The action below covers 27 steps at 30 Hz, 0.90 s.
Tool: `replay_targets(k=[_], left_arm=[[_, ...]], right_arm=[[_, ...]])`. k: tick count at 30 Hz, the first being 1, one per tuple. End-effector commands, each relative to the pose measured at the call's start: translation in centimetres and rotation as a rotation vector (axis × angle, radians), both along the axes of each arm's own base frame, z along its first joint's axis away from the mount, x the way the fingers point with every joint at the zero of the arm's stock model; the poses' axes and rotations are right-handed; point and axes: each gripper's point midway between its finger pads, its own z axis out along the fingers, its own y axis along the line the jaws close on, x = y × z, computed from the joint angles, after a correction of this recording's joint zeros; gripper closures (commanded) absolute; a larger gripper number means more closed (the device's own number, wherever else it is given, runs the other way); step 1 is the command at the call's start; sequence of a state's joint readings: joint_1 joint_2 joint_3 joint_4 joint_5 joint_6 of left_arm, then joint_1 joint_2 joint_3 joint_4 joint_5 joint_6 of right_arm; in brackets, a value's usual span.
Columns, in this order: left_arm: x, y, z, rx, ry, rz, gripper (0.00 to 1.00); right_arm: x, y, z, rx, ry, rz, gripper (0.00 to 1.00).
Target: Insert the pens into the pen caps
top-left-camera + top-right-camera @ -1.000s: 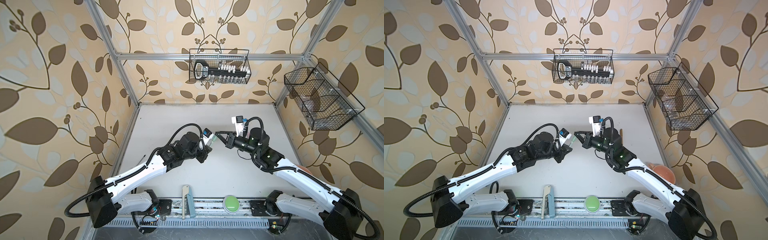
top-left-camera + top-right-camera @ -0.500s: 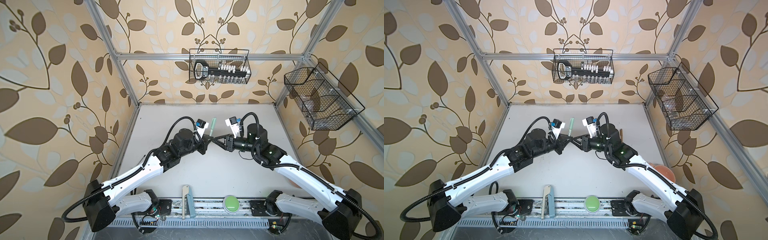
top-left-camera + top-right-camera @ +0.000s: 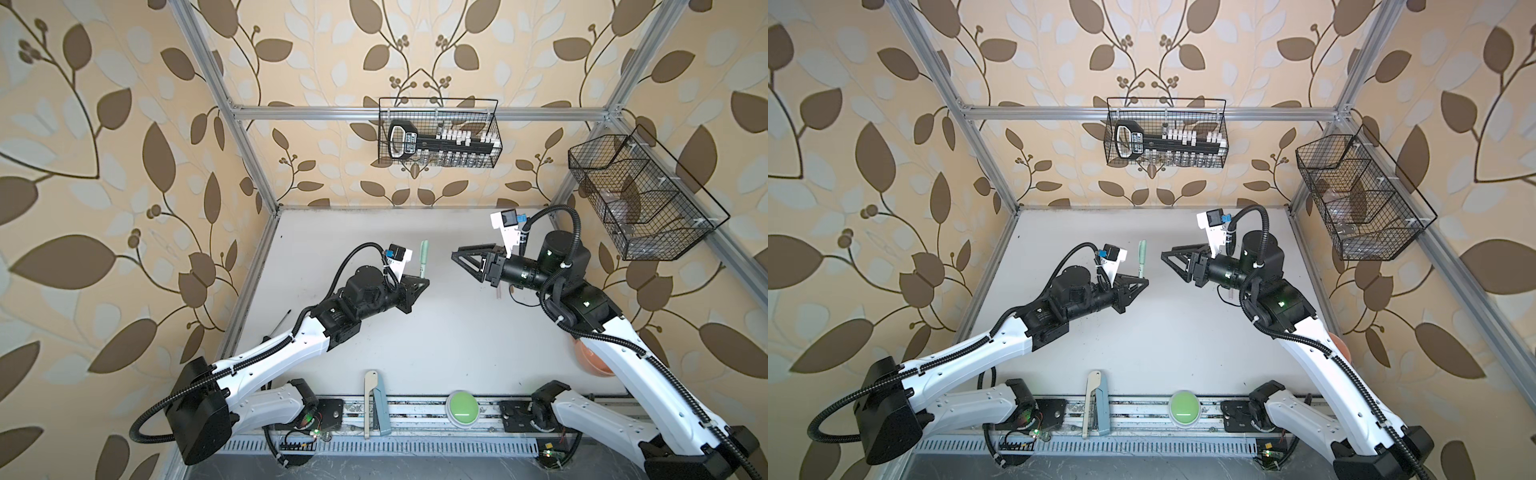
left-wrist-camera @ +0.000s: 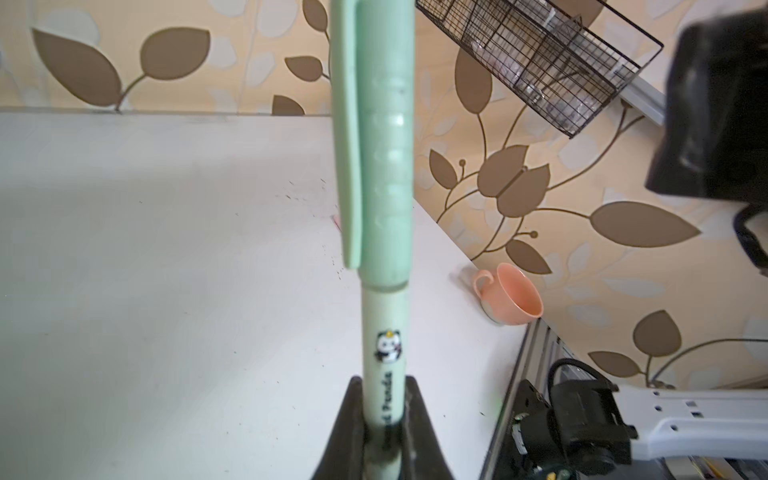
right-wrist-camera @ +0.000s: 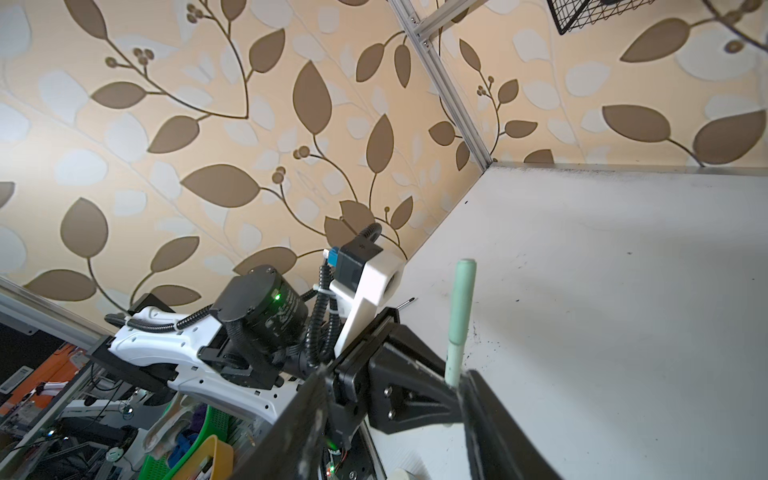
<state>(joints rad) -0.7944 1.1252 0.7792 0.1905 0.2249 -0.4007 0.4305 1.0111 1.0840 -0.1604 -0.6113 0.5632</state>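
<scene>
Pale green pen (image 4: 382, 332): barrel print reads "Panda" below small panda logo; earlier letters hidden between jaws. Green cap (image 4: 384, 166) seated on upper end. Left gripper (image 4: 382, 384) clamped on lower barrel, pen upright above table (image 3: 415, 332) middle, arm stretched forward. Right gripper (image 3: 459, 255) level, pointing at pen, apart from it; jaws spread, nothing held.

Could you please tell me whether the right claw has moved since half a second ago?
Yes: in a top view the right claw has drawn back rightward, toward the side-wall wire basket.
</scene>
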Motion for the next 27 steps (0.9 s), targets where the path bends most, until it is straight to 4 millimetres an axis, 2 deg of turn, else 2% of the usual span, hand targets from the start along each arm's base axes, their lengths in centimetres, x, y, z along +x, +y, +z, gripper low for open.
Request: replay_targets(k=[1, 9, 14, 19, 21, 27], left_arm=[[-1.9, -1.4, 3.1, -0.098, -0.052, -0.095, 1.0], [-3.0, -2.2, 3.5, -0.095, -0.064, -0.133, 1.0], [-3.3, -2.3, 3.8, -0.095, -0.072, -0.141, 1.0], [-3.4, -2.3, 4.1, -0.095, -0.081, -0.141, 1.0], [-3.4, -2.2, 4.3, -0.095, -0.09, -0.14, 1.0], [-3.0, -2.1, 5.4, -0.089, -0.135, -0.126, 1.0]], right_arm=[[0.6, 1.1, 0.1, -0.01, -0.016, 0.04, 0.46], [1.7, 2.9, -1.7, -0.034, 0.015, 0.071, 0.45], [2.0, 3.1, -2.3, -0.047, 0.026, 0.065, 0.52], [1.8, 3.6, -3.0, -0.046, 0.048, 0.09, 0.68], [1.6, 3.9, -3.3, -0.044, 0.054, 0.104, 0.71], [1.1, 4.1, -5.8, -0.059, 0.109, 0.12, 0.89]])
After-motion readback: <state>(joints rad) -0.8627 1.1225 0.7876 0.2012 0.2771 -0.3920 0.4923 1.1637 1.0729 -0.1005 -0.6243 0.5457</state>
